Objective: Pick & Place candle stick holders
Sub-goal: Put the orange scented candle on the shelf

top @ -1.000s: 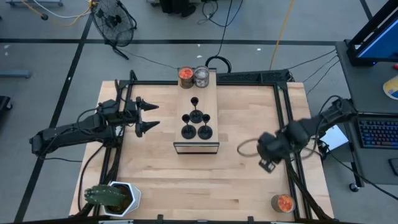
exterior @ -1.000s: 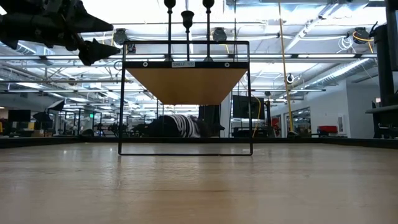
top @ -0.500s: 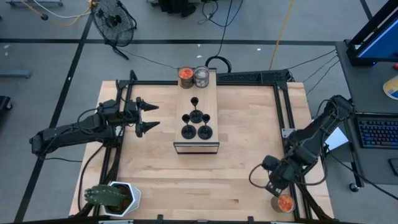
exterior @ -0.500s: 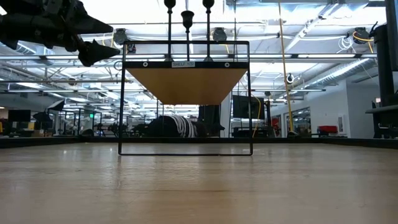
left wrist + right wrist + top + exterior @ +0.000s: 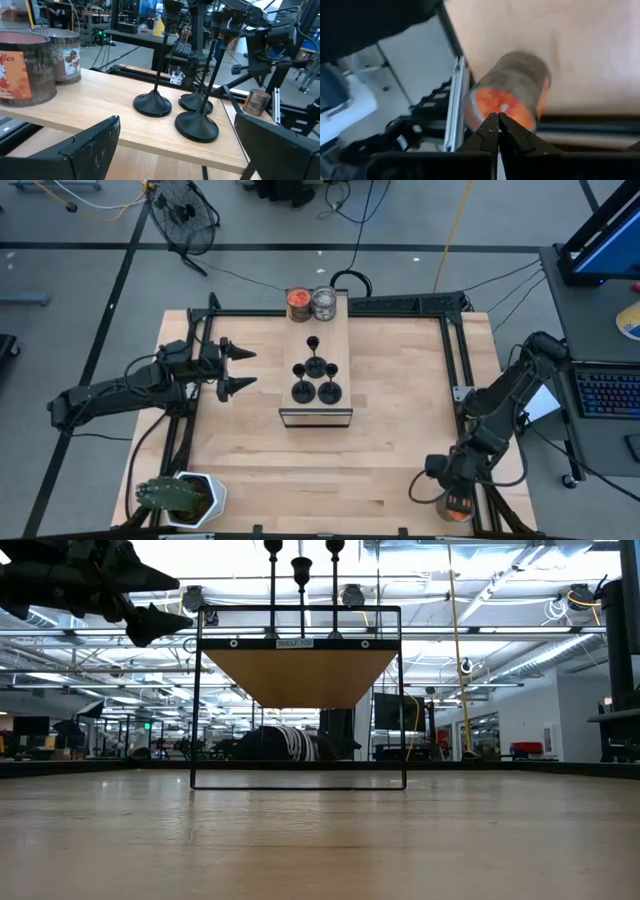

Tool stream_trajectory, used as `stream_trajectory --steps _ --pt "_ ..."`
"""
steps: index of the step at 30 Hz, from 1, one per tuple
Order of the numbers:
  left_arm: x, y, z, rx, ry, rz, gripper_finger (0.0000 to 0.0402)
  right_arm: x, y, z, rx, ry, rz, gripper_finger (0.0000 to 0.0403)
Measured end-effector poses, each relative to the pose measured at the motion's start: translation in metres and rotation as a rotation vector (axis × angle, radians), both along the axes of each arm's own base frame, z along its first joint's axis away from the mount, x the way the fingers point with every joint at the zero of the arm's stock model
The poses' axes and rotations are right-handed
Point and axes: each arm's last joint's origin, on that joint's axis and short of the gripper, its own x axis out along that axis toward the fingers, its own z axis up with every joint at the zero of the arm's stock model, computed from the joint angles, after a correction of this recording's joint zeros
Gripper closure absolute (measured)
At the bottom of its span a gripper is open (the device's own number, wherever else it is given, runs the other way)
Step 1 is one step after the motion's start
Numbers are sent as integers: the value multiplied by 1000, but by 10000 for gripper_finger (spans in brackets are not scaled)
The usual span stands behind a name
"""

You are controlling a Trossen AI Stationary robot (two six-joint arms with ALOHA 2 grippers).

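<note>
Candle stick holders (image 5: 316, 379), three small black ones with round bases and thin stems, stand clustered on the top board of a small raised shelf (image 5: 316, 416) at the middle of the wooden worktop (image 5: 380, 450); at the shelf's far end sit a glass jar with orange contents (image 5: 298, 303) and a round silvery jar (image 5: 323, 303), side by side. Left claw (image 5: 240, 367) hangs above the worktop just beside the shelf's left side, its fingers spread wide and empty, pointed at the holders. Right claw (image 5: 452, 498) is at the worktop's near right corner, fingers pressed together and gripping nothing, directly over a second orange-filled jar (image 5: 510, 95). A potted plant (image 5: 180, 498) sits at the near left corner
</note>
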Motion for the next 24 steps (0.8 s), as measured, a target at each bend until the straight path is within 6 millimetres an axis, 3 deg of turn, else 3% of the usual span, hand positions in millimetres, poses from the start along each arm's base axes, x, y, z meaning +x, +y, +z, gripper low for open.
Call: stream_trajectory --steps 14,19,24 --pt "0 0 0 -5 -2 11 4 -11 3 -2 -71 -17 35 394" --pt "0 0 0 -3 -3 11 4 -13 1 -8 -91 8 22 357" --pt "0 0 0 0 -3 11 4 -14 -1 -13 -104 15 26 294"
